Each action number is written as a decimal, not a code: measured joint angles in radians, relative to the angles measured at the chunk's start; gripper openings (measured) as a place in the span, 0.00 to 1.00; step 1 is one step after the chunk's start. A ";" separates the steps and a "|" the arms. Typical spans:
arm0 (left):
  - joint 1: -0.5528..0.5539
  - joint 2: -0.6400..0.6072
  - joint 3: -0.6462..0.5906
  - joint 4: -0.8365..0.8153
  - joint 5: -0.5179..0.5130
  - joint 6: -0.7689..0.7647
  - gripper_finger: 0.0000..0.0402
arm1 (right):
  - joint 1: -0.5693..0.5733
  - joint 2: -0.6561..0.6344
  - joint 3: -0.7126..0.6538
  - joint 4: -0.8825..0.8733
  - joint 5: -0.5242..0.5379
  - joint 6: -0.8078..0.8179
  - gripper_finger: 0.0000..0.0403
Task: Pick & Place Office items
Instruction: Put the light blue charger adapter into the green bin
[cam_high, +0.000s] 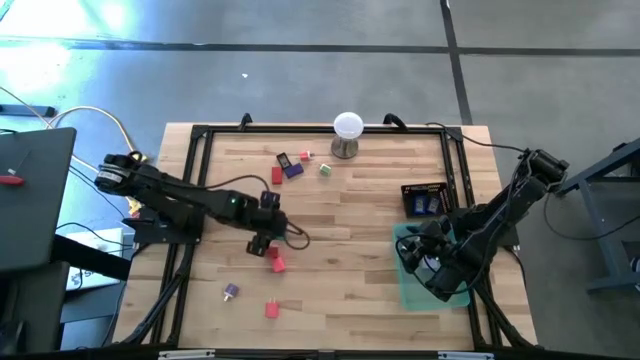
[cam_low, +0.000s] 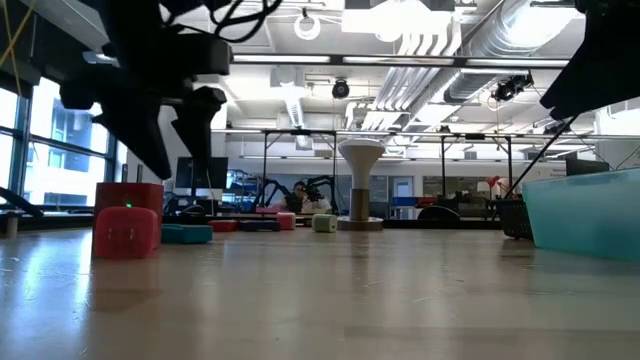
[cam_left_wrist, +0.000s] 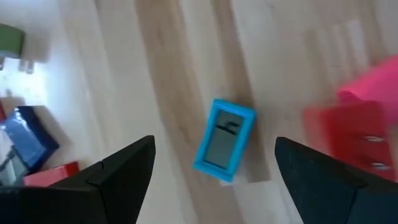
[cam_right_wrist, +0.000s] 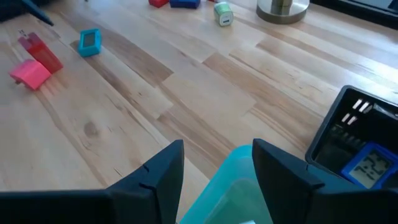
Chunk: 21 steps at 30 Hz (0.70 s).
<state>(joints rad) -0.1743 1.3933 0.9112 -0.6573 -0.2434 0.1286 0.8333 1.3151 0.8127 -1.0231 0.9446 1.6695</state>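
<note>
My left gripper (cam_high: 262, 240) (cam_left_wrist: 214, 180) hangs open above the table's middle left, pointing steeply down. A small light-blue clock-like item (cam_left_wrist: 224, 140) lies flat on the wood below the gap between its fingers, untouched. A red item (cam_left_wrist: 354, 130) and a pink one (cam_high: 277, 263) lie just beside it. More office items sit far off: red (cam_high: 277, 175), purple (cam_high: 292, 169), black (cam_high: 283, 158), pale green (cam_high: 326, 169). My right gripper (cam_high: 432, 262) (cam_right_wrist: 217, 171) stands open over the translucent green tray (cam_right_wrist: 236, 186), nothing between its fingers.
A white flared cup shape on a metal stand (cam_high: 347, 135) stands at the far middle. A black box (cam_high: 423, 198) holding a blue clock (cam_right_wrist: 367, 168) sits beyond the tray. A purple item (cam_high: 231, 291) and a red one (cam_high: 271, 309) lie near the front left.
</note>
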 joint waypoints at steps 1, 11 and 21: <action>0.014 0.000 0.000 0.003 0.002 0.010 0.80 | 0.000 0.000 0.000 0.002 0.003 -0.001 0.44; 0.125 0.000 0.000 0.001 0.271 -0.056 0.80 | 0.000 0.000 0.000 0.027 0.000 -0.051 0.44; 0.131 0.000 0.000 0.003 0.320 -0.077 0.80 | 0.000 0.000 0.000 0.041 0.001 -0.070 0.44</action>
<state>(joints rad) -0.0436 1.3933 0.9112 -0.6540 0.0769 0.0517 0.8333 1.3151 0.8127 -0.9821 0.9459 1.5993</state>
